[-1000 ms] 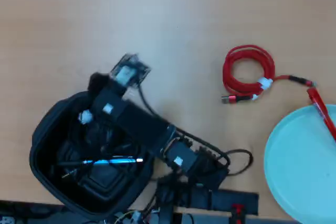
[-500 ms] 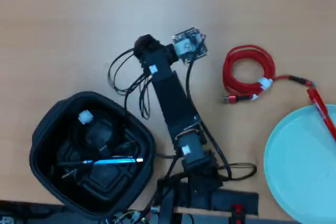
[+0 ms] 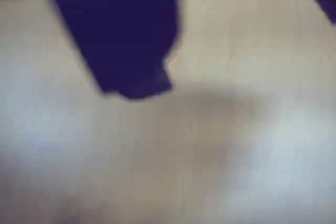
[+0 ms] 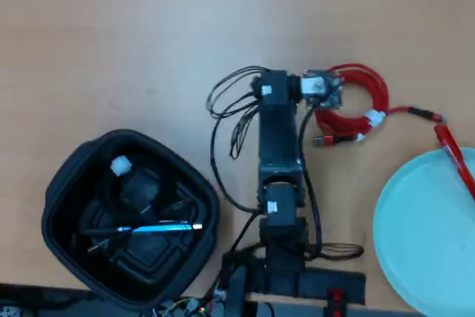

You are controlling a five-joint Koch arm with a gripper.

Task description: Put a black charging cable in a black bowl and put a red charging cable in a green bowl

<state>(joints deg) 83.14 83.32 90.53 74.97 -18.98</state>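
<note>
I am hanging over the left edge of the red charging cable point(image 4: 355, 102).
My gripper point(image 4: 320, 88) is hovering above the wood table point(image 4: 111, 42), and I cannot tell whether my fingers are apart. The black charging cable point(image 4: 126, 183) is lying in the black bowl point(image 4: 59, 183) at 8 o'clock in the overhead view; the green bowl point(image 4: 423, 235) is sitting at 4 o'clock. My wrist view is blurring.

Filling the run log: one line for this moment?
black cable: in black bowl | red cable: on table | tool: over red cable, state unclear | green bowl: red pen in it
</note>
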